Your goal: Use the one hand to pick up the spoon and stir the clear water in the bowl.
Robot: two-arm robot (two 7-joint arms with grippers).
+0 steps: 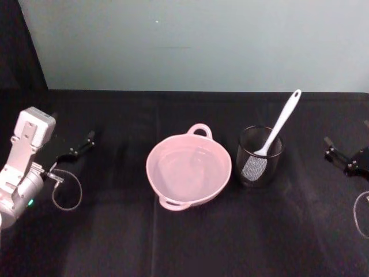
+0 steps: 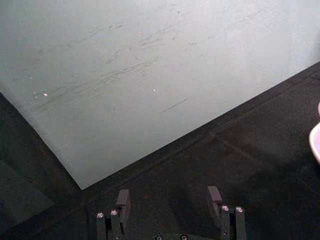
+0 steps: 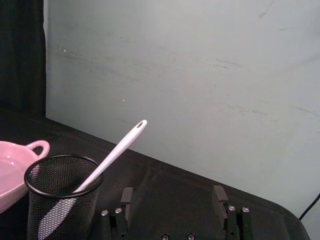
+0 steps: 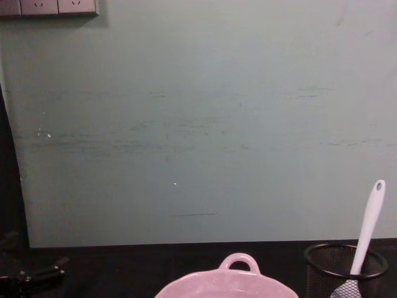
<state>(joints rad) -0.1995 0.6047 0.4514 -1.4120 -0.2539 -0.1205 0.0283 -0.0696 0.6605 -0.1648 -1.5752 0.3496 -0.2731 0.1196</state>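
Note:
The pale pink bowl [image 1: 164,153] with clear water sits mid-table, its loop handle toward the wall; it also appears in the chest view as the bowl [image 4: 226,284] and beside my right wrist as the bowl [image 3: 10,172]. The white spoon [image 1: 278,127] stands head-down in a black wire-mesh cup [image 1: 259,164] just right of the bowl, its handle leaning up and right; from the right wrist the spoon [image 3: 117,150] leans out of the cup [image 3: 62,200]. My left gripper [image 1: 78,151] rests open at the far left. My right gripper [image 1: 331,149] is open at the far right, empty, apart from the cup.
Black cloth covers the table [image 1: 190,242] up to a pale green wall [image 1: 202,40]. A cable loop [image 1: 66,193] lies by my left arm. Between the bowl and my left gripper there is open cloth.

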